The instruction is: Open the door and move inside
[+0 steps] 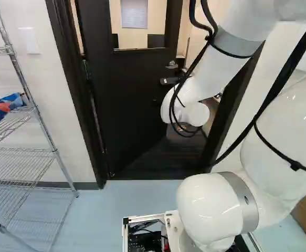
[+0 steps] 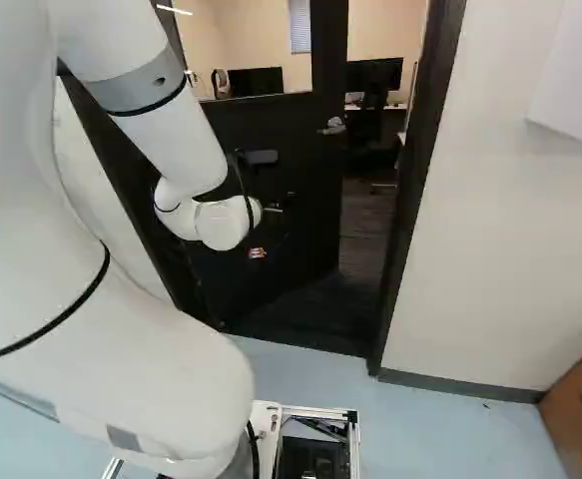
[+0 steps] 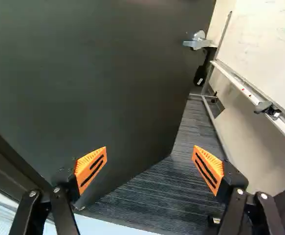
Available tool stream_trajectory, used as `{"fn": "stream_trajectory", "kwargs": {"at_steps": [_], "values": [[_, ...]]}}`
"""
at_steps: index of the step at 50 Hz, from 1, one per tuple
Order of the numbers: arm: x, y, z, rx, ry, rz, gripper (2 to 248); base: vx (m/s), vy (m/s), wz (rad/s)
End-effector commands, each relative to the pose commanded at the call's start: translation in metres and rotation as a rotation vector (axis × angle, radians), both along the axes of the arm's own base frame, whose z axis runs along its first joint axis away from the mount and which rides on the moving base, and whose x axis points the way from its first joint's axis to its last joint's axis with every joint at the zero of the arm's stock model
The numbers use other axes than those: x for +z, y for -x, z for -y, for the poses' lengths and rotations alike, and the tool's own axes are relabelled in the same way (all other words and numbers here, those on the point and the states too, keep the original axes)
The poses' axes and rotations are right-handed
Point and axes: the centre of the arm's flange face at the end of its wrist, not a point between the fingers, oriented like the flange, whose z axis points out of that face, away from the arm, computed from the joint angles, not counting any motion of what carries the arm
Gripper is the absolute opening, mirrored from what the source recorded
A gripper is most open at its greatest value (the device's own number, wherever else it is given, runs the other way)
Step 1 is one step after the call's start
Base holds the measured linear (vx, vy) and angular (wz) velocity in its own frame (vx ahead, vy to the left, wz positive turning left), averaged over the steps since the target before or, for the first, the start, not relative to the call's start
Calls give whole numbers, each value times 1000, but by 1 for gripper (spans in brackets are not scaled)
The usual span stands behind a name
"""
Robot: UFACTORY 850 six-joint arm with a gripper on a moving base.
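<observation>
The dark door point(image 1: 126, 94), with a window in its upper part, stands partly open, swung into the room beyond. Its lever handle point(image 2: 332, 126) is near the free edge. In the right base view an orange part of my gripper point(image 2: 258, 252) shows in front of the door, below the arm's white wrist; the rest is mostly hidden. The wrist view has the gripper point(image 3: 149, 166) open with nothing between its fingers. One finger lies over the door panel point(image 3: 98, 73), the other over the dark floor past its edge. The handle point(image 3: 197, 43) is farther ahead, apart from the fingers.
The door frame point(image 2: 410, 200) borders an opening beside the door's free edge. Beyond are dark flooring point(image 3: 181, 181), a desk with monitors and a whiteboard point(image 3: 269, 39) with a tray. A wire shelf point(image 1: 24, 152) stands left of the doorway, a brown box point(image 2: 580, 409) to its right.
</observation>
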Motion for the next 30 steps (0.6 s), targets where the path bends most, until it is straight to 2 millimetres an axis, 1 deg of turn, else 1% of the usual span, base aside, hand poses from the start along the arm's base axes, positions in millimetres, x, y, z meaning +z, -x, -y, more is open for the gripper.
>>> {"fn": "stream_trajectory", "kwargs": {"at_steps": [10,15,30], "values": [[0,0,0,0,0,0,247,79,77,202],[0,0,0,0,0,0,247,100,70,115],[0,0,0,0,0,0,247,102,7,6]]}}
